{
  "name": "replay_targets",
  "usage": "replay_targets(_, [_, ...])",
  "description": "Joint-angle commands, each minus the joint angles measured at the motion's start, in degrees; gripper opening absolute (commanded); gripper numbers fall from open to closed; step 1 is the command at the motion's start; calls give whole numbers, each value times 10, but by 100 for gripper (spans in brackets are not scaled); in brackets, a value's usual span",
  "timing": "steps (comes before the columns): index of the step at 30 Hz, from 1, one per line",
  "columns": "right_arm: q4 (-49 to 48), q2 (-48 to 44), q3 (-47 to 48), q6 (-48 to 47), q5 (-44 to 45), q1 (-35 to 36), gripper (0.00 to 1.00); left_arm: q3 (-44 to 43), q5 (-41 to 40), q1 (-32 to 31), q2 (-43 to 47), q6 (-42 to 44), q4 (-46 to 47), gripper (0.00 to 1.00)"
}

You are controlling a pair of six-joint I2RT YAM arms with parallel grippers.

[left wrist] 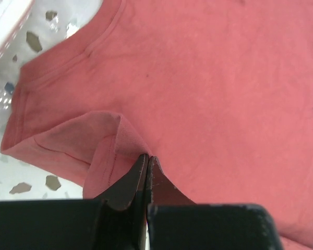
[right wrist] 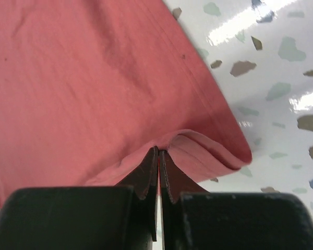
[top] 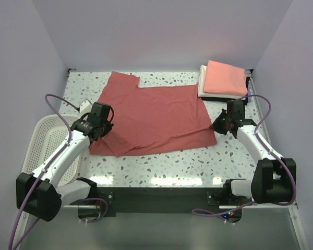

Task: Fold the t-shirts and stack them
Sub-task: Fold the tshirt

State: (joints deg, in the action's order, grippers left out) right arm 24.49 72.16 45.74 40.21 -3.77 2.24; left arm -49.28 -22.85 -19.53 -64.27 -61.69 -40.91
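The dusty brick-red cloth t-shirt lies spread on the speckled white tabletop, ready for a fold. The left gripper is pinched on the shirt's left edge and the right gripper on its right corner. Next, both likely need to open and let go of the cloth.

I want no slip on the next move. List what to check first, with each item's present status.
1. Left jaws shut on the brick-red t-shirt: ok.
2. Right jaws shut on its near right corner: ok.
3. Single layer in each pinch: cannot tell; cloth bunches at both.
4. Shirt apart from the white basket: ok.
5. Salmon-pink shirt lying square atop the folded stack: ok.
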Motion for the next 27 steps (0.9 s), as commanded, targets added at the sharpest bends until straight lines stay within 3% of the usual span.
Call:
replay_targets(1, [-71, 35, 34, -3, -10, 0, 0, -56, -47, 10, -24, 24, 48, 0])
replay_targets(9, [-112, 105, 48, 5, -25, -5, 0, -80, 10, 92, -86, 70, 83, 0])
replay_targets(27, [-178, 113, -2, 22, -31, -45, 0, -107, 38, 130, -136, 98, 100, 0])
